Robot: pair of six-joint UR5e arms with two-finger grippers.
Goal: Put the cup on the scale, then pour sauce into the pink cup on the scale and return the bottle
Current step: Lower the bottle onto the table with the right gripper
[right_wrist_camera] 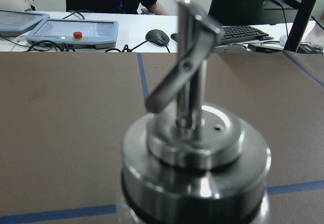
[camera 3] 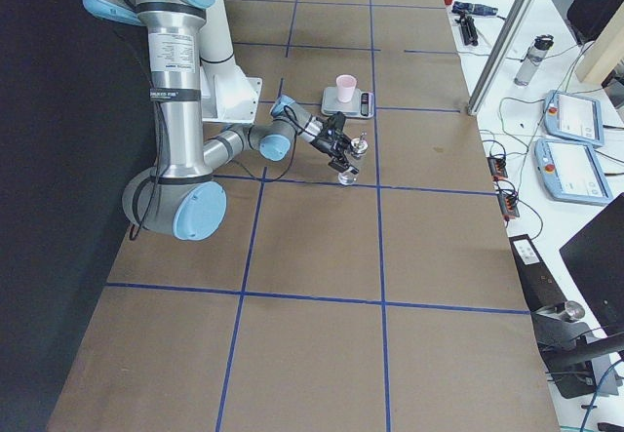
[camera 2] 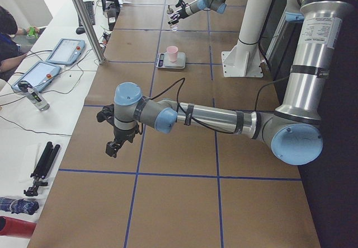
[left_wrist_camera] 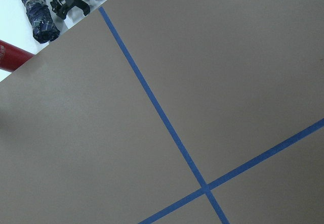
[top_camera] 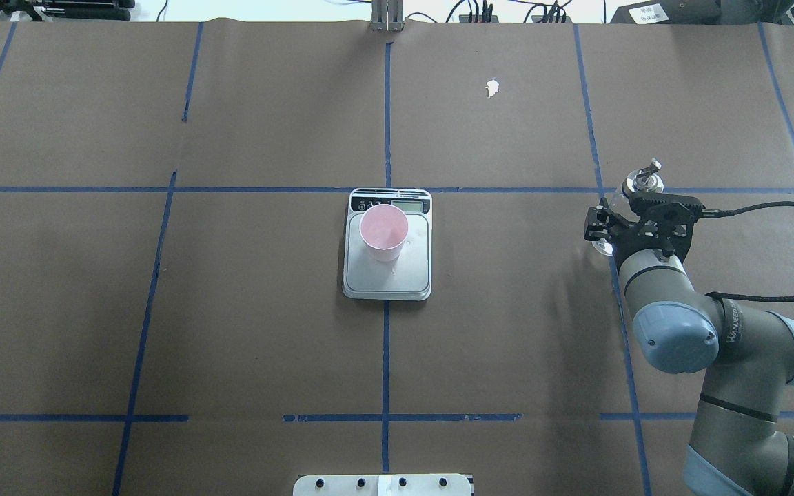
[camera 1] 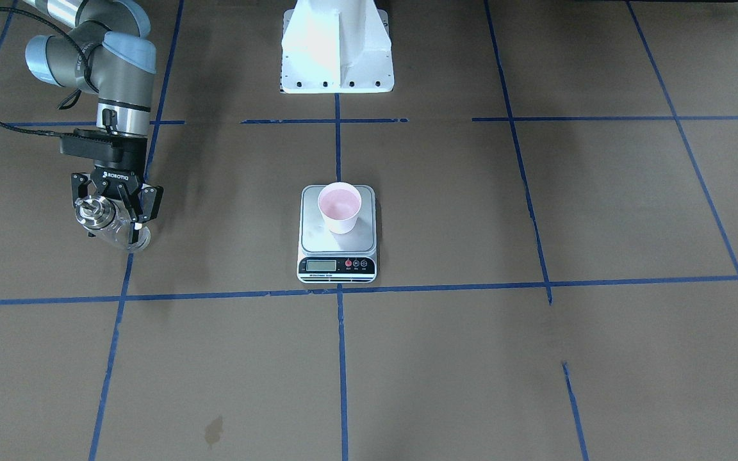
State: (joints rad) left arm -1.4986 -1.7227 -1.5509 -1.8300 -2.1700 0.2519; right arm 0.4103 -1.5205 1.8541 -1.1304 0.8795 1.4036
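Cup: the pink cup point(camera 1: 339, 206) stands upright at about the middle of the steel platform, mouth open upward.
Scale: the scale point(camera 1: 337, 246) lies flat at the centre of the tabletop point(camera 1: 535, 358), on a line of blue tape point(camera 1: 341, 358). Its black display strip faces away from the robot.
Bottle: the clear glass bottle point(camera 1: 94, 212) is on the robot's right side of the tabletop, well apart from the scale. It is tilted, silver cap and spout on top. Whether its base touches the tabletop cannot be told.
Right pincer: the right pincer point(camera 1: 116, 214) reaches in slanting down from the side and is clenched on the bottle, a finger on either side of the glass just below the cap. The right wrist view shows the cap and spout close up and centred.
Left pincer: the left pincer point(camera 2: 113, 144) hangs pointing down over bare tabletop near the robot's left end, far from the scale. It is released.
Left wrist view: brown tabletop with crossing tape lines. A folded umbrella point(left_wrist_camera: 38, 19) lies beyond the edge.
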